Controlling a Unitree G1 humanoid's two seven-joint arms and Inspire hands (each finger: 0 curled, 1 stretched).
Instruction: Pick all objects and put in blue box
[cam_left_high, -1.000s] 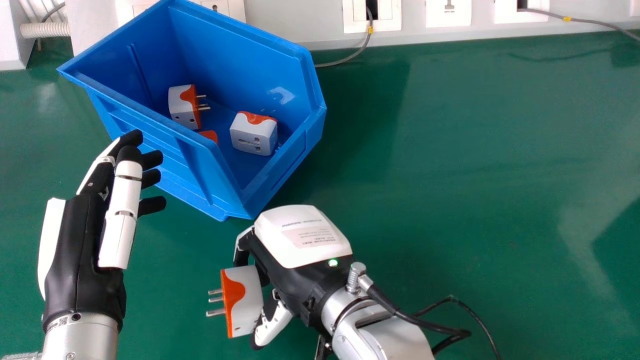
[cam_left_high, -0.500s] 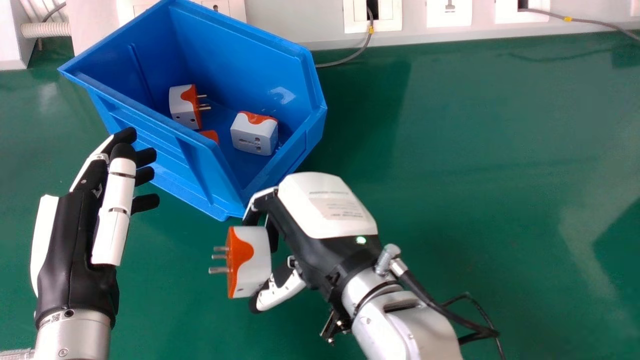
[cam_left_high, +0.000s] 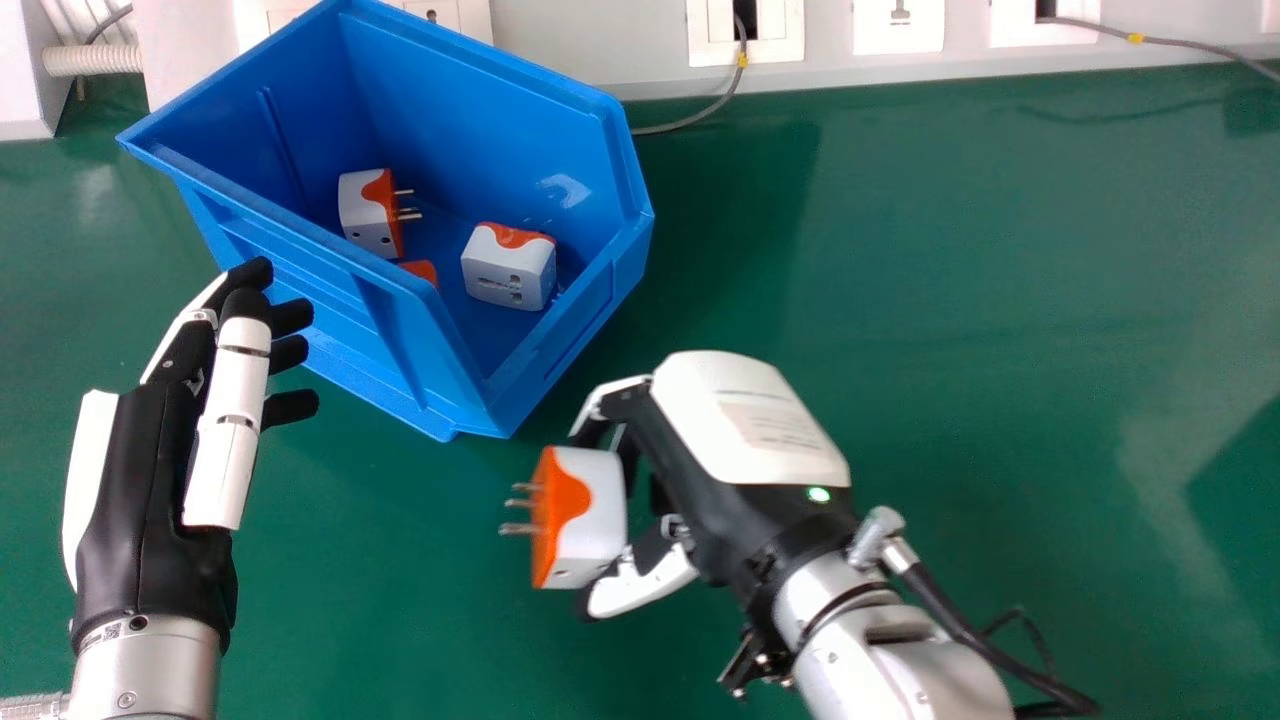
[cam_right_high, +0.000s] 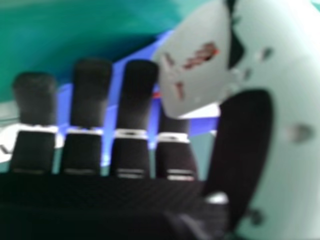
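Honestly, my worry is the grip. The right hand (cam_left_high: 740, 440) has the adapter (cam_left_high: 596, 520) pinched way out between its thumb and the ends of its fingers (cam_right_high: 137, 87), so bumping the wall of the blue box (cam_left_high: 470, 90) could twist it loose. Prongs point away from the palm and might snag. Let go here and it lands on the counter (cam_left_high: 950, 350), since the box sits farther toward the back edge.
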